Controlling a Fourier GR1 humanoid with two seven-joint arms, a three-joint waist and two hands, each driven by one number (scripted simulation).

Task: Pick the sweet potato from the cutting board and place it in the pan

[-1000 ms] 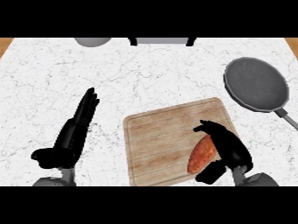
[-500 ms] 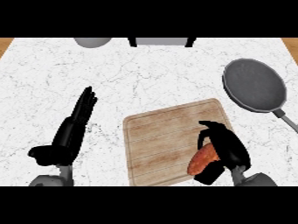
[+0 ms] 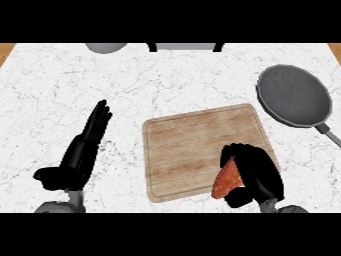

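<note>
Your right hand (image 3: 256, 172) sits over the near right corner of the cutting board (image 3: 195, 145), its fingers (image 3: 236, 151) curled round the sweet potato (image 3: 226, 180), which pokes out orange on the hand's inner side with its tip toward the board's near edge. That wrap looks like a grasp made ready for lifting, though you cannot tell from this steep view whether the sweet potato rests on the wood or is already clear of it, since the hand covers most of it and hides its far end. The pan (image 3: 294, 96) lies on the surface well apart to the far right, nothing in it, its handle (image 3: 339, 145) running back toward you and cut off at the right edge; the route to it looks open. Your left hand (image 3: 84, 145) rests on the surface left of the board, fingers straight and released, out of the way. At the far edge a grey round object (image 3: 105, 47) and a dark-framed thing (image 3: 185, 47) are cropped and hard to identify.
</note>
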